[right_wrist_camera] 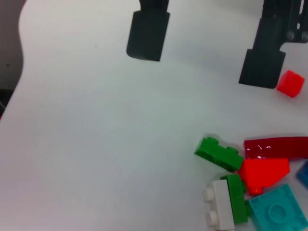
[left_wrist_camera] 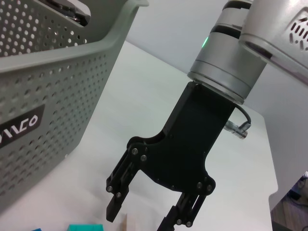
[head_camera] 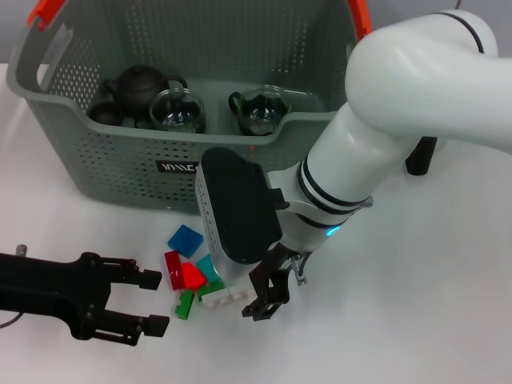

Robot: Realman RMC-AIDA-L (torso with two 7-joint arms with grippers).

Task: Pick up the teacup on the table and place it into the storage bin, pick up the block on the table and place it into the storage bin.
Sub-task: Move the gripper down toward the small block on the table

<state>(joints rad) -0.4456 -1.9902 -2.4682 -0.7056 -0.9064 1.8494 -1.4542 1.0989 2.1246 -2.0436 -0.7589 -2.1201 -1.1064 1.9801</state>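
White and plain, the table (head_camera: 448, 304) fills the whole scene before me, and behind it I see a pale wall and a bit of cluttered floor in my left wrist view. On the far side of the table stands the storage bin (head_camera: 120, 160), a grey-green perforated basket with orange clips on its handles and a small black label on the front wall. Inside the bin I see a dark teapot (head_camera: 142, 86) and two glass teacups (head_camera: 178, 110) side by side along the front wall. Just in front of the bin, a small pile of toy blocks (head_camera: 192, 276) lies on the table: a blue one, a dark red one, a bright red one, a teal one, two green ones and two white ones, most of them touching each other. My right gripper (head_camera: 272, 298) hangs low over the table at the right edge of this pile, its black fingers apart and with nothing between them; I cannot tell if a fingertip touches a white block (right_wrist_camera: 219, 204). My left gripper (head_camera: 152, 302) is at the left side of the pile, well above the table, also wide open and holding nothing. One small red block (right_wrist_camera: 290, 83) lies below one of its fingertips (right_wrist_camera: 262, 67).
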